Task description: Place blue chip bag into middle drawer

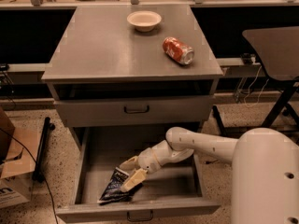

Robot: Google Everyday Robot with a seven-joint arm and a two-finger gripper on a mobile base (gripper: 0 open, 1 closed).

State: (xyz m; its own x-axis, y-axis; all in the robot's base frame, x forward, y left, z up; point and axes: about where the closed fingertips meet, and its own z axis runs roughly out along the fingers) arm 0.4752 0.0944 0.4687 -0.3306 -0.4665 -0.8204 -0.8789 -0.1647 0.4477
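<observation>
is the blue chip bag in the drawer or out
In: blue chip bag lies inside the open middle drawer, end effector at its edge.

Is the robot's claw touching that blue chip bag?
Cannot tell. In the camera view the gripper, inside the middle drawer, overlaps the blue chip bag; neither contact nor gap shows.

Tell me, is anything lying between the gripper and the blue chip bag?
Nothing. In the camera view the gripper, inside the middle drawer, has its lower finger overlapping the blue chip bag's edge; no gap shows.
</observation>
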